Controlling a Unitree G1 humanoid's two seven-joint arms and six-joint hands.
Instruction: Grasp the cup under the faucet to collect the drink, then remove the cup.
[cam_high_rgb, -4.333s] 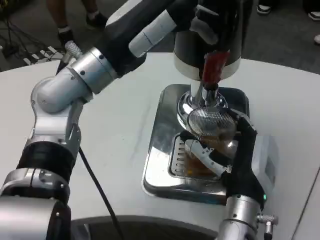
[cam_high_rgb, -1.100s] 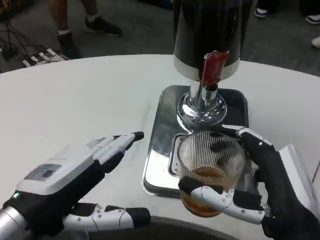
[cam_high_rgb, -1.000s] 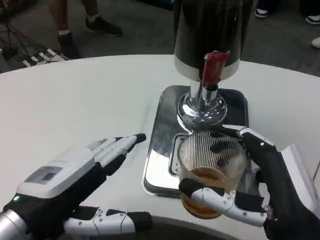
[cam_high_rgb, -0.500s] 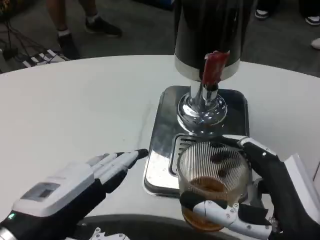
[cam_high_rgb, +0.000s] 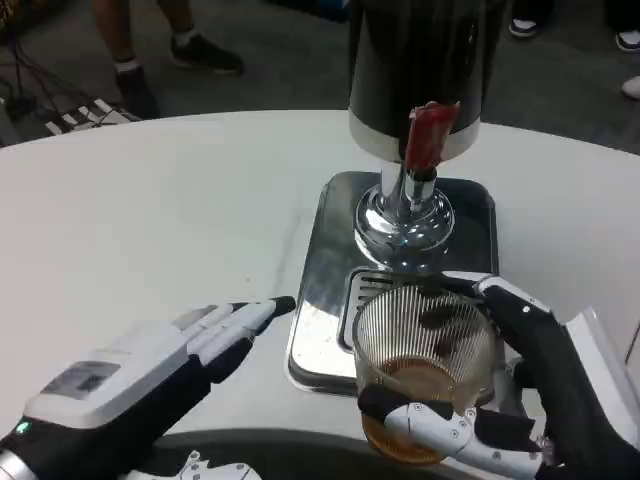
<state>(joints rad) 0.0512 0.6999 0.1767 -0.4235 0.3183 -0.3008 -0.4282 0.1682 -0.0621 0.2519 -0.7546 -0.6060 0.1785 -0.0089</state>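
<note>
A ribbed clear glass cup (cam_high_rgb: 420, 350) with brown drink in its bottom hangs over the front edge of the steel drip tray (cam_high_rgb: 330, 255). My right hand (cam_high_rgb: 530, 400) grips it, thumb across the front and fingers round the back. The faucet's red lever (cam_high_rgb: 427, 135) and chrome spout (cam_high_rgb: 405, 215) stand behind the cup, on the dark dispenser (cam_high_rgb: 415, 60). My left hand (cam_high_rgb: 140, 375) hovers well above the table's near left, fingers stretched toward the tray and holding nothing.
The round white table (cam_high_rgb: 150, 220) spreads wide to the left and behind. People's legs and cables (cam_high_rgb: 60, 110) lie on the floor beyond the far edge. The drip grate (cam_high_rgb: 365, 285) sits just behind the cup.
The cup in my right hand has moved well toward me and slightly up. My left hand has sunk lower and nearer, its thumb now almost out of the picture.
</note>
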